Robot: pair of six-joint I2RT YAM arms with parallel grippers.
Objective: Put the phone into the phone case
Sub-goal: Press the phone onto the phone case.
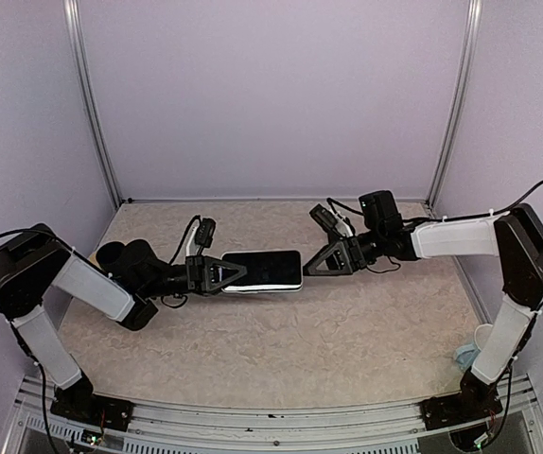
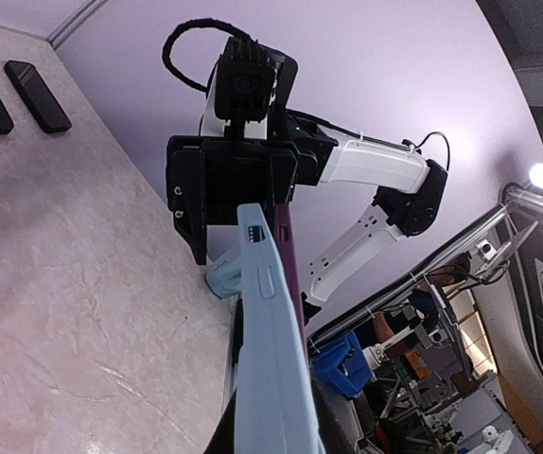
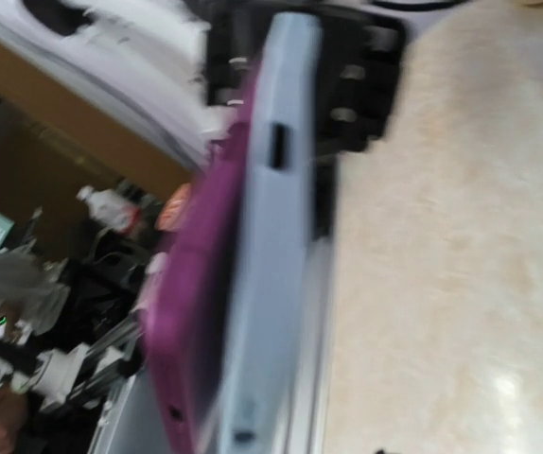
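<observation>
**Phone held at its left end, above the middle of the table**

Top external view: the marbled beige tabletop (image 1: 347, 331) lies bare on the near side of both jaws and, in a narrower strip, beyond them up to the lavender back wall (image 1: 271, 95). Side walls and two metal corner posts (image 1: 92, 104) close it in left and right. One black-faced flat phone (image 1: 262, 269) spans the gap between the two grippers, screen up. A pale rim runs along its near long edge and its right end. The left gripper (image 1: 241, 272) closes over the phone's left end and the right gripper (image 1: 307, 267) is open at its right end. On each, the fingers are stacked one above the other, and the left ones pinch the phone's faces.

Left wrist view: one pale blue plastic phone case (image 2: 262, 359) runs edge-on straight out from these jaws toward the other arm's black jaws, which are open at its far end. A purple strip (image 2: 289, 255) runs along the case's right side. I cannot tell whether the phone is fully seated. Left of the jaws the tabletop is open as far as the wall. Two dark flat oblongs (image 2: 35, 95) lie side by side there.

Right wrist view: the picture is blurred. The same blue edge and purple layer run from these jaws up to the other arm's black jaws. Open tabletop fills the right.
</observation>
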